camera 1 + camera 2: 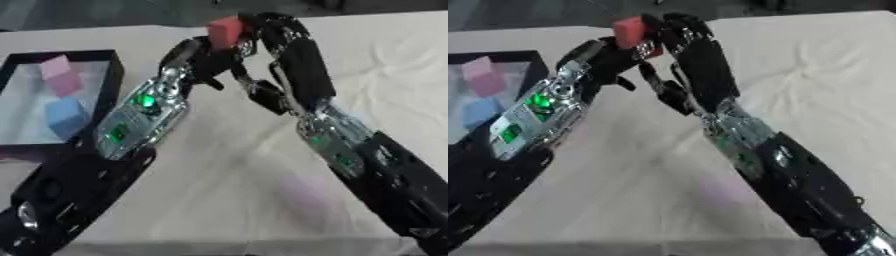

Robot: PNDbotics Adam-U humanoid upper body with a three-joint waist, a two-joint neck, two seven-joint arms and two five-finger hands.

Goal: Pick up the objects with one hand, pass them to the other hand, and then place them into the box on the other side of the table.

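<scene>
- Left hand (197, 57) and right hand (284, 42) meet above the tabletop's far edge, both pinching the red block (225, 31).
- Block looks light, rigid; best gripped on opposite flat faces.
- Box (109, 82) at left edge.

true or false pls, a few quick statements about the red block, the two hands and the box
1. The red block is held up between the two hands. True.
2. The box sits on the robot's right. False: it lies at the left.
3. The box is empty. False: it holds a pink block and a blue block.
4. The left hand and right hand meet at the red block above the table. True.
</scene>
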